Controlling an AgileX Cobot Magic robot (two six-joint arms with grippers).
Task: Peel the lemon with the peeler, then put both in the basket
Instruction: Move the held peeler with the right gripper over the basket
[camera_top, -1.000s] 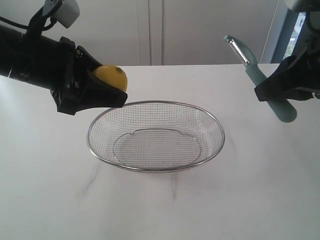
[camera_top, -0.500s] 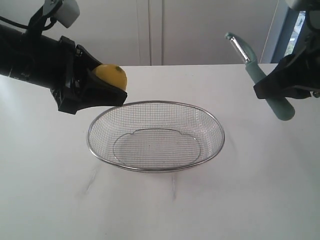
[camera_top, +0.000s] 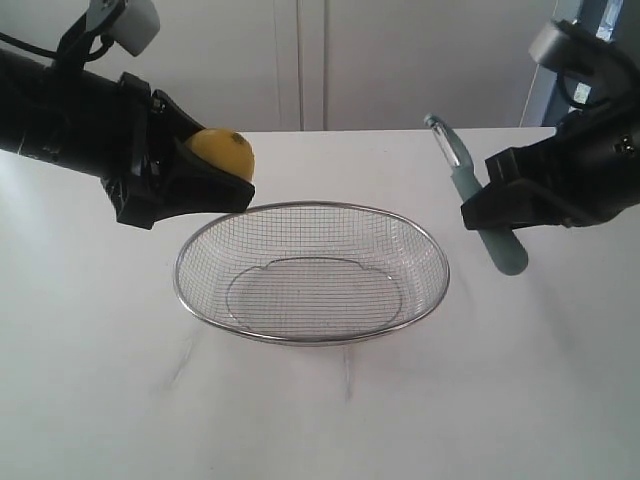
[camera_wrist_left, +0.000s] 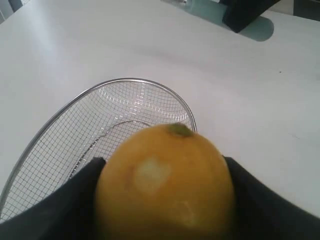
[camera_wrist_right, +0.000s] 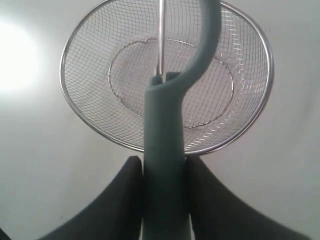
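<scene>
My left gripper (camera_top: 215, 172) is shut on the yellow lemon (camera_top: 222, 153), held in the air just above the left rim of the wire basket (camera_top: 312, 338). In the left wrist view the lemon (camera_wrist_left: 165, 185) fills the space between the black fingers, a pale shine of light on its skin. My right gripper (camera_top: 497, 206) is shut on the teal handle of the peeler (camera_top: 500, 240), whose metal blade points up and to the left, hanging just right of the basket. In the right wrist view the peeler (camera_wrist_right: 165, 145) sits between the pads over the basket (camera_wrist_right: 90, 125).
The basket stands alone on a white table (camera_top: 320, 420). A pale wall with a panel seam runs behind, and a window strip (camera_top: 545, 90) shows at the back right.
My right gripper has moved left and down with the peeler, closer to the basket's right rim. The left gripper and the lemon have stayed in place.
</scene>
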